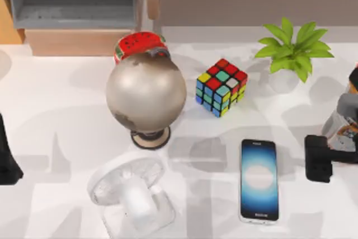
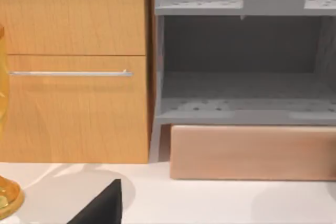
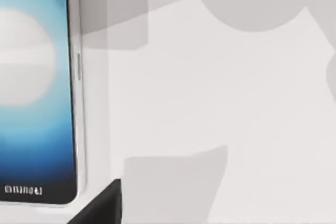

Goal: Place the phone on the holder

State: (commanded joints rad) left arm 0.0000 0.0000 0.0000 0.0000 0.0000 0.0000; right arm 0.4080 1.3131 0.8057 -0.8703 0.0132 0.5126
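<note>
The phone [image 1: 259, 180] lies flat and screen up on the white table, front right of centre; its blue screen and silver rim [image 3: 37, 87] sit close under the right wrist camera. The holder [image 1: 131, 197], a glossy white stand with a round disc on a squarish base, stands at the front, left of the phone with a gap between them. My right gripper [image 1: 318, 158] hovers just to the right of the phone's upper half, apart from it and holding nothing. My left gripper [image 1: 6, 163] is parked at the table's left edge.
A grey globe [image 1: 146, 90] on a round foot stands behind the holder, with a red watermelon-like piece [image 1: 140, 43] behind it. A colourful puzzle cube [image 1: 221, 87] and a green plant [image 1: 293, 48] sit further back. Wooden cabinet [image 2: 73, 66] and grey shelves [image 2: 241, 51] line the back.
</note>
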